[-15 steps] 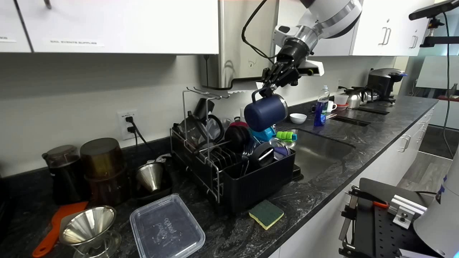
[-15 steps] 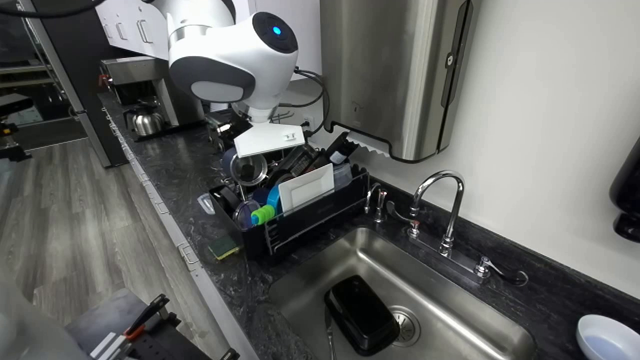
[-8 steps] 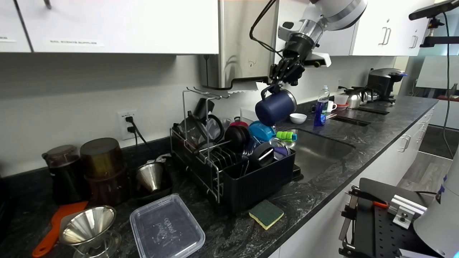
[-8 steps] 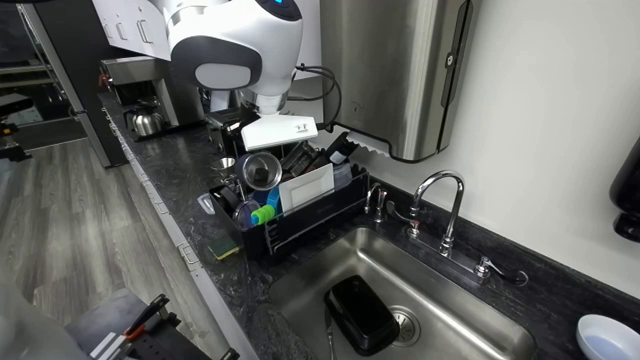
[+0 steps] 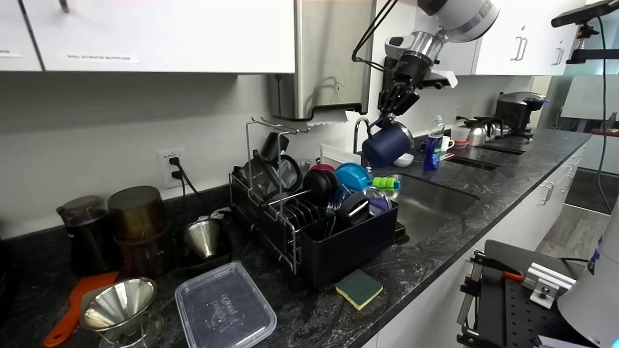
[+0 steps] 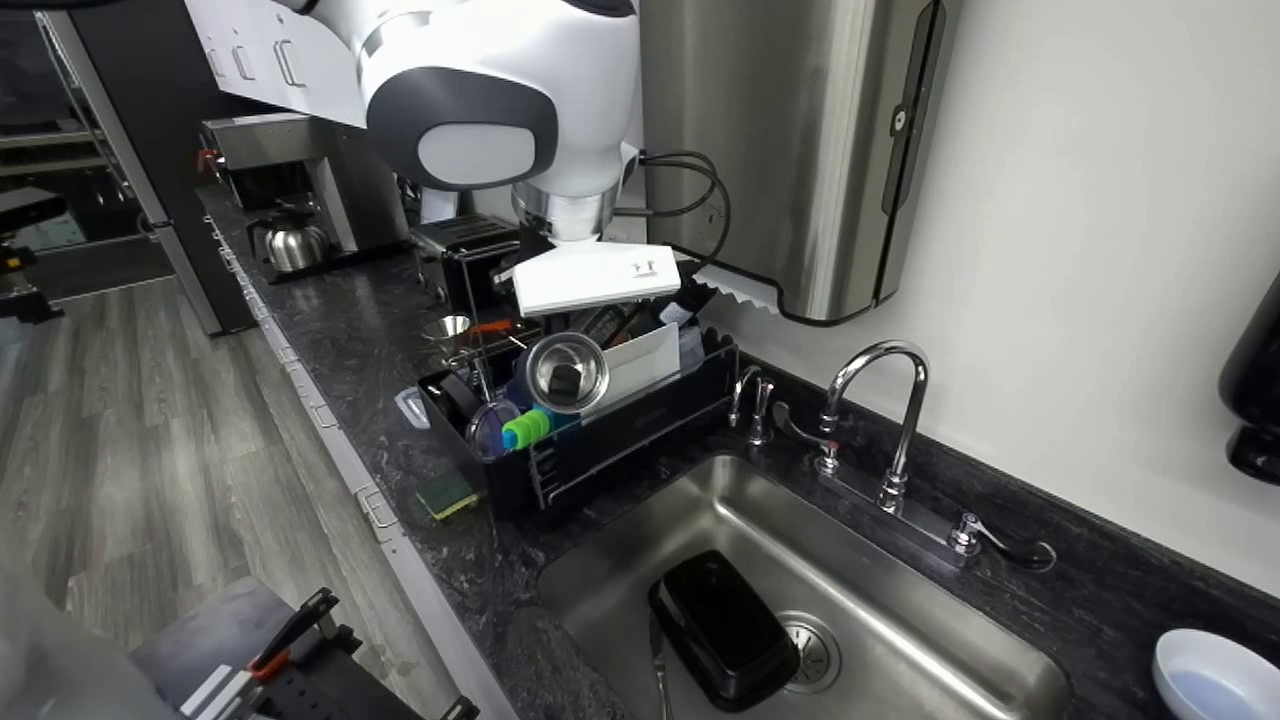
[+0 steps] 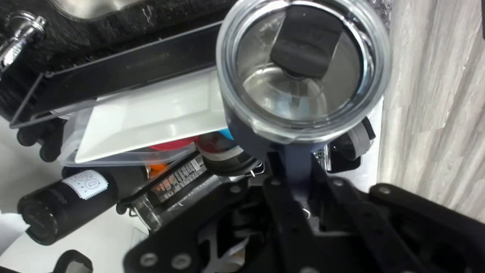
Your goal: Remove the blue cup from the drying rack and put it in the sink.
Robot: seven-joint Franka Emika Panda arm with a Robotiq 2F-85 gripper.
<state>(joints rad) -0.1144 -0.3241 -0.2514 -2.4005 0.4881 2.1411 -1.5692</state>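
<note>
Blue and tilted, the cup [image 5: 387,145] hangs from the gripper [image 5: 386,119] in an exterior view, nearer the sink [image 5: 430,203] than half a second ago. The faucet [image 5: 356,135] now appears behind it, and the white bowl [image 5: 404,160] is partly hidden. A sponge [image 5: 359,289] lies on the counter [image 5: 309,316] beside the drying rack [image 5: 348,246].

In an exterior view, the cup is above the rack and overlaps the white plate [image 6: 642,356], which stood clear of it a second ago. A black container [image 6: 725,630] lies in the sink, partly hiding the drain [image 6: 818,650], with a utensil [image 6: 662,682] beside it.

In the wrist view, the fingers [image 7: 282,204] are clenched on the cup's handle [image 7: 298,165], and the rack's side wall [image 7: 132,72] runs between plate and sink.
</note>
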